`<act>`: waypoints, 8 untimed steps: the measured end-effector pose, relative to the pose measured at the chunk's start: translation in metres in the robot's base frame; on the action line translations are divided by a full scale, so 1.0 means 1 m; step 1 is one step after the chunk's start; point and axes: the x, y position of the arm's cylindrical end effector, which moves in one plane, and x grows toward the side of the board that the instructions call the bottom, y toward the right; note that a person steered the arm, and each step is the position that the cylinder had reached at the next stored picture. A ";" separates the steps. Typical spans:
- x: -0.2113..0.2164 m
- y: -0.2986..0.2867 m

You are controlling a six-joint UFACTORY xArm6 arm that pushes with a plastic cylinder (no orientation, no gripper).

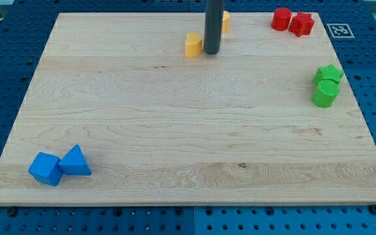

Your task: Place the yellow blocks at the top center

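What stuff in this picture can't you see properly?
- The second yellow block, camera view: mostly hidden behind the dark rod, so its shape is unclear.
- The dark rod's upper part, camera view: cut off by the view's top edge. My tip shows, just right of the yellow block; touching or not, I cannot tell.
- The green blocks: too small to tell their shapes.

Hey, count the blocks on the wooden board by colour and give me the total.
Yellow blocks: 2
Red blocks: 2
Green blocks: 2
Blue blocks: 2
Total: 8
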 end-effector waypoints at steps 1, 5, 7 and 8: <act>0.032 0.005; 0.003 -0.057; -0.012 -0.061; -0.020 -0.049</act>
